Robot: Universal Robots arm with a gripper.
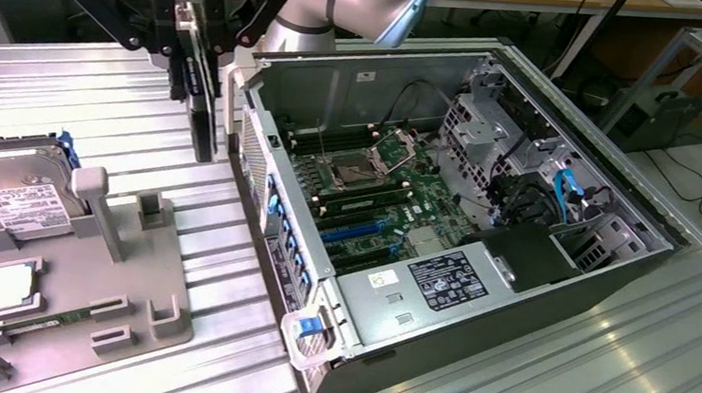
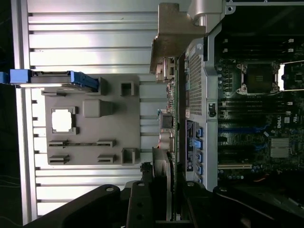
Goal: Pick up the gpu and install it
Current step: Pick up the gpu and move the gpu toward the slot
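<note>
Pickup looks done, install not.

- Hand point(image 1: 201, 26): fingers closed partway, clamped on the top edge of the gpu point(image 1: 202, 107). Grip looks firm, with the card pinched flat between the fingers.
- Gpu: hangs edge-on in the air, dark and slim, clear of the table point(image 1: 82, 78). It sits over the gap between tray point(image 1: 128, 272) and case point(image 1: 625, 268), toward the table's far edge, just beside the case's outer wall but not over the opening. In the wrist view the card point(image 2: 172, 109) runs along that wall, bracket point(image 2: 173, 35) at the end away from the hand.
- Left to do, by my reading: carry the card over the case wall, line it up with a slot, seat it. No card stands in the blue slots point(image 1: 348, 234).

Containers:
- Tray, grey, near the table's front corner on the exterior view's left. Holds a hard drive point(image 1: 20, 196) propped at its far end, a square chip point(image 1: 6, 288) in a pocket and a memory stick point(image 1: 54, 321) in a groove. Two slotted posts point(image 1: 153, 208) on the case side hold nothing; likely the card's rest.
- Case, lying on its side, lid off. Inside: motherboard point(image 1: 377, 189) with socket and memory fitted, blue cables point(image 1: 568, 192), a drive cage and a dark box point(image 1: 531, 255) at the near end.
</note>
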